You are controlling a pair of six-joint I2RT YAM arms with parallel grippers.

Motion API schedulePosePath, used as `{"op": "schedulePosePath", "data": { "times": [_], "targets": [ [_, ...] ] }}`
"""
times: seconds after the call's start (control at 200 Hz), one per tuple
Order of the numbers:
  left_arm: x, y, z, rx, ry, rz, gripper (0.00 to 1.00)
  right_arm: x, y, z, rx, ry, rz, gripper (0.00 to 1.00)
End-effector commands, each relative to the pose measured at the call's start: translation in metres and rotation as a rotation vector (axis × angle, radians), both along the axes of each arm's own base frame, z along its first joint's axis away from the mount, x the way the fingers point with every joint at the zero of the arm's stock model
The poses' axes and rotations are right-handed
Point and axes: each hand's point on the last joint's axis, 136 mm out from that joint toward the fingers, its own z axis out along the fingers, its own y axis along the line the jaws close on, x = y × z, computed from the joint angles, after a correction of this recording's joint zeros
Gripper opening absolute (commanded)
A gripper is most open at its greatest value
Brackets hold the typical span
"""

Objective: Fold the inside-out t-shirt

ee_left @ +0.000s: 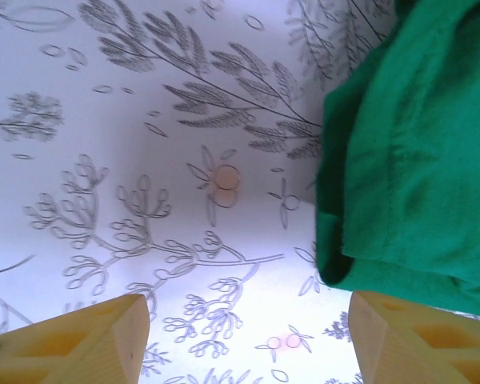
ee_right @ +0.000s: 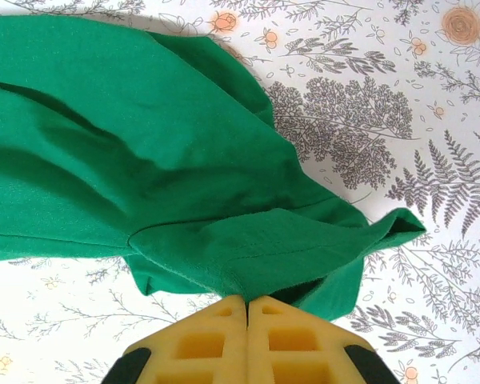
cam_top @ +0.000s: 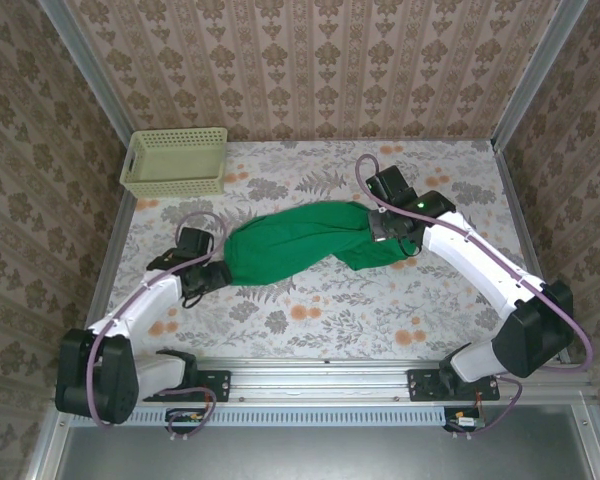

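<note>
T-shirt [cam_top: 300, 245]: lay bunched on the table [cam_top: 380, 310], between both arms.
Right tool [ee_right: 247, 308]: clenched on its edge.
Left tool [ee_left: 248, 328]: released, just beside the cloth.
Basket [cam_top: 175, 160]: stood at the far left corner, well apart.

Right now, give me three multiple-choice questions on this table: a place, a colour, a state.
1. Where is the basket? A far left corner; B near right corner; C centre.
2. What colour is the t-shirt? A red; B white; C green.
3. How is the right tool? A wide open; B shut on the t-shirt; C holding the basket.
Answers: 1 A, it sits by the far left walls. 2 C, bright green cloth. 3 B, it is closed, pinching cloth.
</note>
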Motion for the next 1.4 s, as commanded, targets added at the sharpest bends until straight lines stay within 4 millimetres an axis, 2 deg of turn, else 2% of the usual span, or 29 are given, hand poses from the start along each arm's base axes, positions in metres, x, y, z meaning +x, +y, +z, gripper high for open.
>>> {"op": "schedulePosePath", "data": {
  "times": [0.0,0.17,0.24,0.345,0.46,0.48,0.605,0.665,0.8,0.98,1.155,1.24,1.375,1.395],
  "targets": [
    [0.004,-0.023,-0.002,-0.122,-0.011,-0.038,0.66,-0.004,-0.008,0.001,-0.045,0.003,-0.012,0.0],
    [0.017,-0.054,0.006,-0.167,-0.063,-0.137,0.65,-0.007,-0.009,-0.007,-0.041,0.012,-0.02,0.0],
    [0.022,-0.056,0.001,-0.141,-0.047,-0.14,0.64,-0.009,-0.01,-0.008,-0.039,0.013,-0.025,0.0],
    [0.032,-0.057,-0.01,-0.126,-0.015,-0.128,0.56,-0.011,-0.018,-0.006,-0.058,0.002,-0.055,0.0],
    [0.039,-0.058,-0.018,-0.115,0.018,-0.122,0.4,-0.013,-0.024,-0.005,-0.078,-0.004,-0.077,0.0],
    [0.04,-0.059,-0.018,-0.115,0.019,-0.124,0.36,-0.016,-0.026,0.005,-0.065,-0.031,-0.081,0.0],
    [0.048,-0.059,0.001,-0.108,-0.025,-0.133,0.11,-0.021,-0.034,0.02,-0.066,-0.078,-0.103,0.0],
    [0.051,-0.058,0.018,-0.096,-0.062,-0.147,0.0,-0.024,-0.039,0.032,-0.058,-0.113,-0.112,0.0],
    [0.051,-0.053,0.063,-0.071,-0.158,-0.172,0.0,-0.034,-0.043,0.067,-0.014,-0.197,-0.099,0.0],
    [0.04,-0.056,0.143,-0.106,-0.331,-0.216,0.0,-0.052,-0.052,0.12,0.039,-0.309,-0.085,0.0],
    [0.017,-0.066,0.218,-0.164,-0.48,-0.287,0.0,-0.07,-0.052,0.161,0.114,-0.387,-0.046,0.0],
    [0.004,-0.068,0.26,-0.193,-0.566,-0.317,0.0,-0.081,-0.05,0.184,0.164,-0.422,-0.009,0.0],
    [-0.027,-0.065,0.333,-0.27,-0.738,-0.365,0.0,-0.111,-0.054,0.231,0.232,-0.499,0.052,0.0],
    [-0.036,-0.07,0.344,-0.297,-0.768,-0.402,0.0,-0.115,-0.056,0.238,0.239,-0.51,0.054,0.0]
  ]
}}
